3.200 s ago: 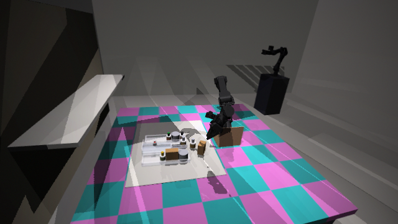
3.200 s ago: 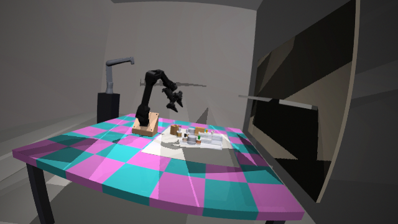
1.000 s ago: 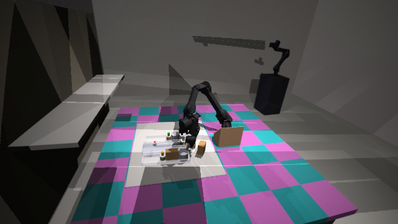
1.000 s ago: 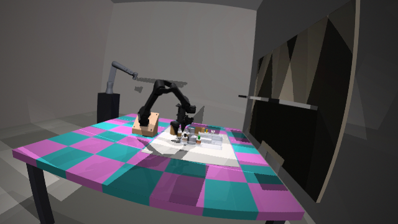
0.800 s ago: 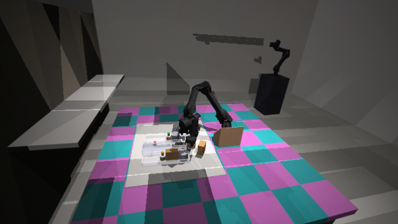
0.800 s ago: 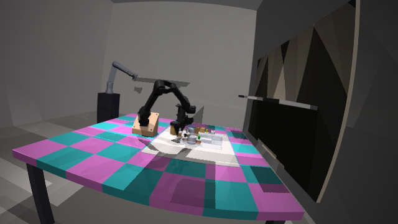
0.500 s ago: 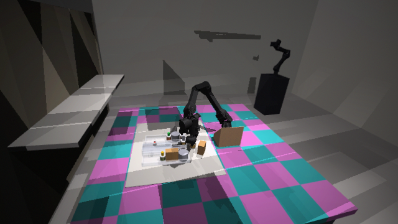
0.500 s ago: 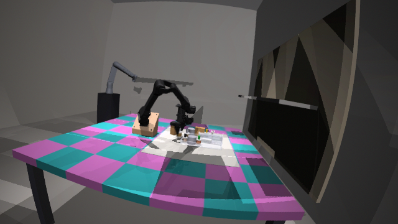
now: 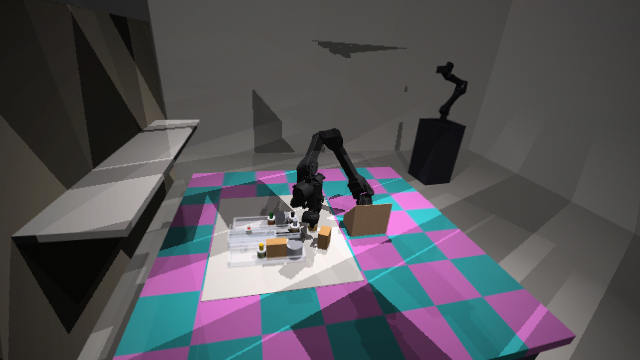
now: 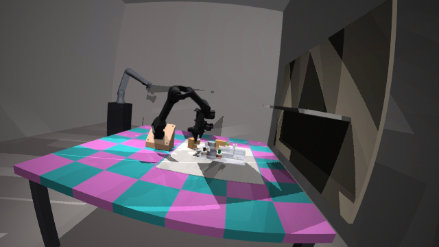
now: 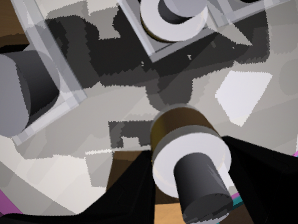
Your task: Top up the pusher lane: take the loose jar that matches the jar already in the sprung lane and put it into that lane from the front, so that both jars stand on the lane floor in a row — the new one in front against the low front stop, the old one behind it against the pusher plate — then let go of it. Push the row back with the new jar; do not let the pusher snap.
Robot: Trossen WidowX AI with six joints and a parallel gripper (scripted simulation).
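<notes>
My gripper [image 9: 311,221] [image 10: 195,138] [image 11: 186,151] is shut on a loose jar [image 9: 313,228] [image 11: 170,122] with an amber-brown body, white shoulder and dark grey cap. In the wrist view a finger stands on each side of the jar, and its cap points toward the camera. It is outside the clear lanes, near their front ends. I cannot tell whether its base touches the mat. Another white-shouldered jar [image 9: 295,226] [image 11: 149,21] with a grey cap stands inside the front end of a clear lane [image 11: 155,56]. The pusher plate cannot be made out clearly.
An orange-brown block [image 9: 324,237] stands beside the gripper. A neighbouring lane holds a grey cylinder [image 9: 295,249] [image 11: 12,95], an orange box [image 9: 276,248] and a yellow-capped jar [image 9: 261,251]. A green-capped jar [image 9: 271,219] [image 10: 219,153] stands in the far lane. All are on a pale mat [image 9: 240,282].
</notes>
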